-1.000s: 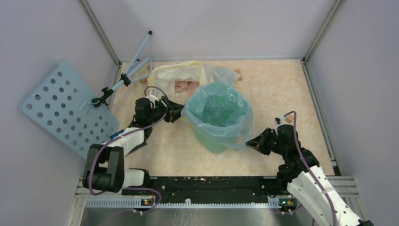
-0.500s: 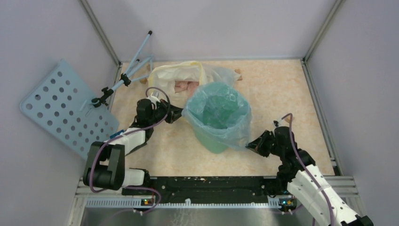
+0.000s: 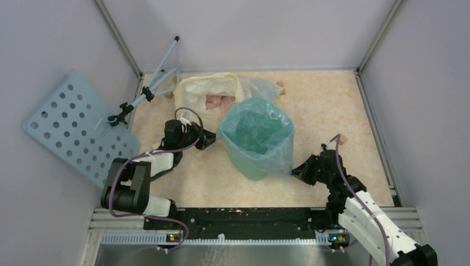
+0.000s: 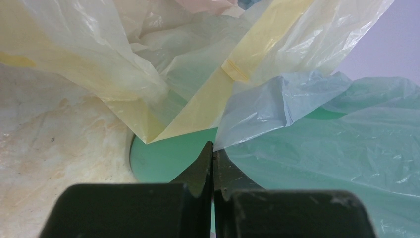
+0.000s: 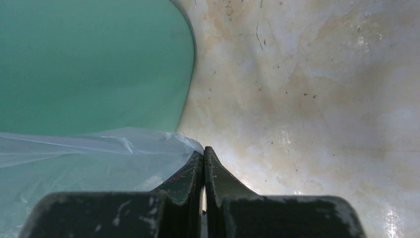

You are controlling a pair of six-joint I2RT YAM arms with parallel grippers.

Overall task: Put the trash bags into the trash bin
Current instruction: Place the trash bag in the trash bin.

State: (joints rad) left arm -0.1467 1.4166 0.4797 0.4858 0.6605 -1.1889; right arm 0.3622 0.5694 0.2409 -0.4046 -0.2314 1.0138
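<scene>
The mint-green trash bin [image 3: 252, 166] stands mid-table with the pale-blue, see-through trash bag [image 3: 258, 130] lining it and folded over its rim. My left gripper [image 3: 214, 138] is at the bin's left side, shut on the bag's edge; in the left wrist view its jaws [image 4: 213, 147] pinch a corner of the blue film [image 4: 270, 106] in front of the bin [image 4: 163, 158]. My right gripper [image 3: 295, 171] is at the bin's lower right, shut on the bag's hem. In the right wrist view the film [image 5: 99, 158] runs into the tips [image 5: 203, 150] beside the bin [image 5: 89, 64].
A whitish bag with a yellow rim [image 3: 213, 88] lies just behind the bin, touching it. A pale-blue perforated board [image 3: 77, 130] and blue rods [image 3: 161, 72] lean at the left wall. Small brown blocks [image 3: 281, 87] sit near the back and right.
My left gripper has shut on the bag's left edge. My right gripper, still shut, has shifted a little down and right, pulling the hem with it.
</scene>
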